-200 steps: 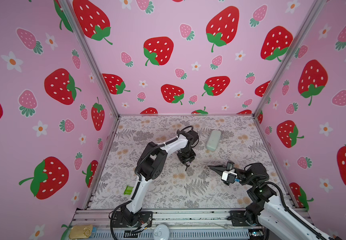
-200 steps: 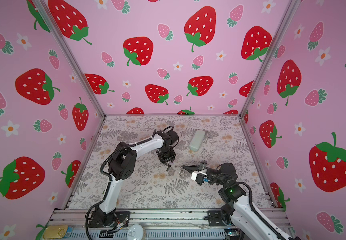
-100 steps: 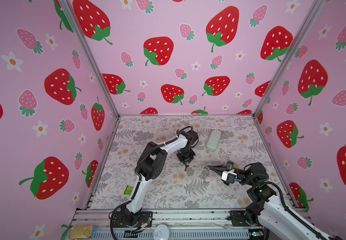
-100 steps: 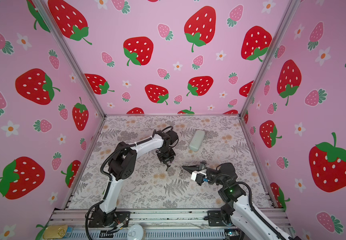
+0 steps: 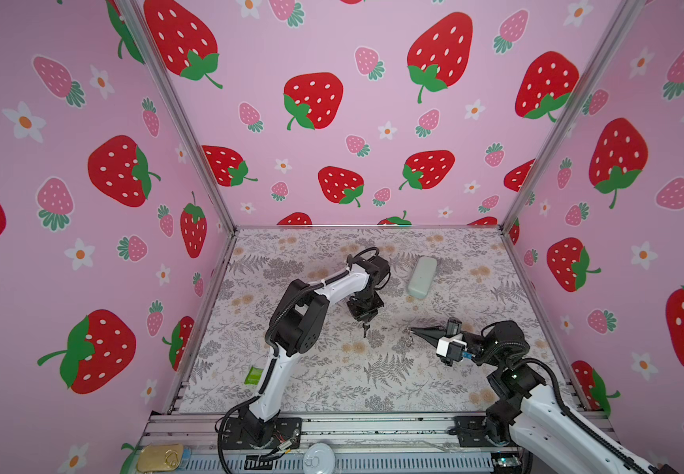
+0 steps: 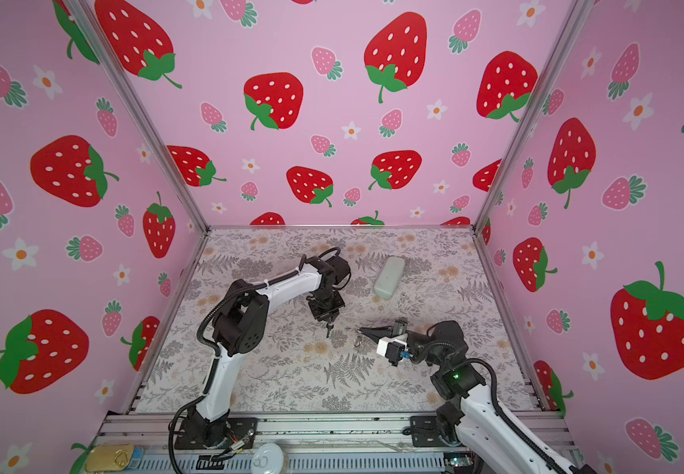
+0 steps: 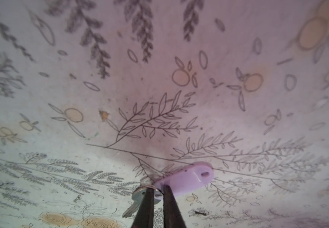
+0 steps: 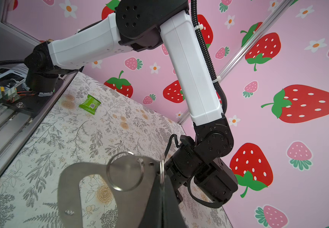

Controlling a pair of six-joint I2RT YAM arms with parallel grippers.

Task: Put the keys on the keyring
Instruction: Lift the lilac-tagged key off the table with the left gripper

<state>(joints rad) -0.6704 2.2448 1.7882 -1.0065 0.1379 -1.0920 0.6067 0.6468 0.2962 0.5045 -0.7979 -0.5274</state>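
The keys [image 7: 185, 180] are a lilac tag and a small silver key joined by a little ring, low over the floral mat. My left gripper [image 7: 157, 194] points down and is still closing on them at the ring end, with one dark finger [image 7: 147, 199] across the key's head. In both top views the keys [image 5: 366, 328] [image 6: 328, 328] show as a dark speck under the left gripper [image 5: 365, 320] [image 6: 328, 320]. The keyring [image 8: 71, 177], a grey flat loop with silvery rings, hangs from my right gripper [image 8: 162, 178], which is shut on one ring. It dangles at the right gripper's tip [image 5: 412, 330] [image 6: 360, 330].
A pale grey-green case [image 5: 421, 277] [image 6: 389, 277] lies toward the back, behind the right gripper. A green packet [image 5: 254, 374] [image 8: 90, 103] sits by the left arm's base. A tin [image 5: 157, 457] and a round lid [image 5: 319, 455] rest on the front rail. Pink strawberry walls close in three sides.
My left gripper's fingers have closed in on the keys while it stayed over the same spot. The right arm and the keyring have not moved.
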